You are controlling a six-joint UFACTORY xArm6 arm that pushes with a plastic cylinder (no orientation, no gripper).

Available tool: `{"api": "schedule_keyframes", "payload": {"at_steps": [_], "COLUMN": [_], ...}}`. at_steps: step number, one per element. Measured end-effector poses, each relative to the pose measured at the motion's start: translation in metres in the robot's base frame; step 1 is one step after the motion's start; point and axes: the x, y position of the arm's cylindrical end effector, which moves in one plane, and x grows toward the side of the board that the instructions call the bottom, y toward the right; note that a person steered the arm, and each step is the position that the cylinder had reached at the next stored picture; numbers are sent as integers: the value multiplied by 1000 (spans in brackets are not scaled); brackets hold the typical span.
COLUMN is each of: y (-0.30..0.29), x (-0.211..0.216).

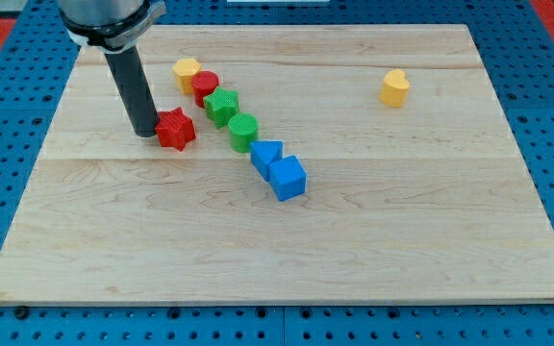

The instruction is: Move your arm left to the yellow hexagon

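Note:
The yellow hexagon point(187, 71) lies near the view's top left on the wooden board point(287, 240). My tip point(146, 132) rests on the board below and to the left of the hexagon, touching the left side of the red star point(175, 129). A diagonal row runs down to the right from the hexagon: a red cylinder point(206, 86), a green star-like block point(221, 105), a green cylinder point(242, 129), a blue triangular block point(265, 154) and a blue cube point(288, 178).
A yellow heart-shaped block point(394, 87) sits alone at the view's top right. The board's edges border a blue perforated base point(8, 144) all round.

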Motion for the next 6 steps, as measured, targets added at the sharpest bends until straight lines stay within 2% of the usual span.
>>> {"api": "schedule_keyframes", "payload": {"at_steps": [2,3,4,6], "y": [18,-22,-25,-36], "x": [0,-14,-37,-132]}}
